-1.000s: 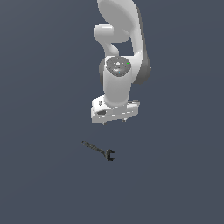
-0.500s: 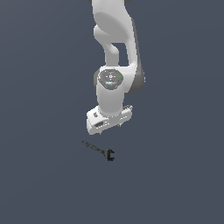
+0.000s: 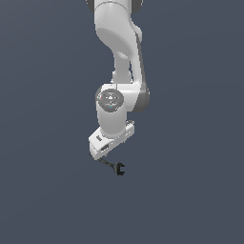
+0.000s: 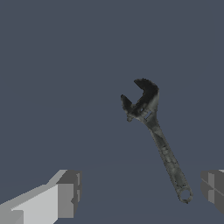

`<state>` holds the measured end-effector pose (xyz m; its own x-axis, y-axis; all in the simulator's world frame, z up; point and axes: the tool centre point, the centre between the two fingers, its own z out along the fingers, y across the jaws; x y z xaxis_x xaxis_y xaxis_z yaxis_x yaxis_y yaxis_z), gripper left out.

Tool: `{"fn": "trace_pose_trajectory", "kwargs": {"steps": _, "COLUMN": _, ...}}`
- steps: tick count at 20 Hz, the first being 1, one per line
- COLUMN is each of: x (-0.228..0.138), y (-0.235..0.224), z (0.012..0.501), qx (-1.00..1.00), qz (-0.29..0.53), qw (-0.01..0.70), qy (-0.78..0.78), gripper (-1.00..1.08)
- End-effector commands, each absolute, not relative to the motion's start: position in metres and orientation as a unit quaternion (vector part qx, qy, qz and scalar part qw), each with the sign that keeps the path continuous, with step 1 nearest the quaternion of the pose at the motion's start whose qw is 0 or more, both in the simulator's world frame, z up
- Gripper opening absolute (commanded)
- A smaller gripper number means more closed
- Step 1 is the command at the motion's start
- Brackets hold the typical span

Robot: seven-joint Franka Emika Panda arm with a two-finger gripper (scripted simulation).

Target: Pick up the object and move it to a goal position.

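**Gripper low over the wrench, fingers spread**

No brand, label or legible writing anywhere, neither on the tool nor on the arm.

Wrench (image 4: 154, 131): thin, flat, dark-grey metal with a mottled, worn-looking surface. Slender straight handle ending in a small round eyelet; opposite end a black open C-shaped head. Lying flat on the plain slate-grey floor (image 3: 190, 200), in the exterior view just beneath the gripper (image 3: 102, 151) and reaching out from under it towards that view's right, black head (image 3: 119, 169) outermost.

Arm: smooth, glossy white shells with rounded joints, a grey disc on the wrist joint. Hand block white and boxy.

Fingers (image 4: 65, 199): blocky, pale grey, square-ended, set wide apart in the wrist view, nothing pinched. Handle's eyelet end between them, close beside one finger; whether touching, cannot tell. Head well clear of both.
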<state>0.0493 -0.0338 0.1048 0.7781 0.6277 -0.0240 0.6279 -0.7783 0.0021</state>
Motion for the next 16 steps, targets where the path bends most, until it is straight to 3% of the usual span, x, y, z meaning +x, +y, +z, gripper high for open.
{"fn": "trace_pose_trajectory", "kwargs": {"steps": 1, "x": 0.054, "y": -0.04, "z": 0.097, "qx": 0.932, "qz": -0.009, "qw": 0.004, "qy": 0.361, "gripper": 1.0}}
{"fn": "trace_pose_trajectory", "kwargs": {"steps": 16, "x": 0.073, "y": -0.069, "z": 0.062, "qx": 0.879, "qz": -0.001, "qw": 0.0, "qy": 0.476, "gripper": 1.0}}
